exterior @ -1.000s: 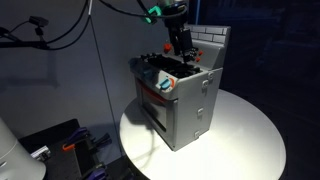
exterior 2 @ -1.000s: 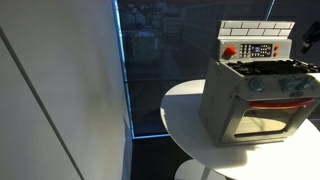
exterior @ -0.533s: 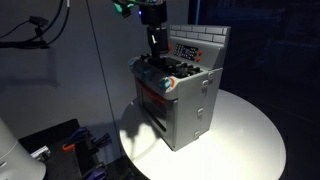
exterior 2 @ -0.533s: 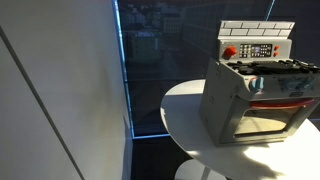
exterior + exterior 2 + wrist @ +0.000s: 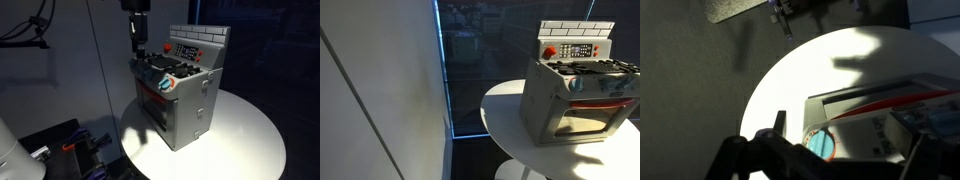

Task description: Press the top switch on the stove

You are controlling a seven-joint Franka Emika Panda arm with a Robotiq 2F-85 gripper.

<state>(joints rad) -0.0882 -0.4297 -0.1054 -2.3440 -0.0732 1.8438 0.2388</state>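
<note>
The stove is a small grey toy oven with a brick-patterned back wall and a dark control panel. It stands on a round white table and shows in both exterior views. A red button sits at the panel's left end. My gripper hangs in the air just left of the stove's top and touches nothing. In the wrist view its fingers stand apart, with the stove's blue knob below and between them. The gripper holds nothing.
The round white table carries only the stove. Cables hang in the air and dark equipment stands beside it. A pale wall panel and dark glass stand off to one side.
My gripper has moved from above the stove's cooktop near the control panel to the left, off the stove and slightly up. The stove has not moved.
</note>
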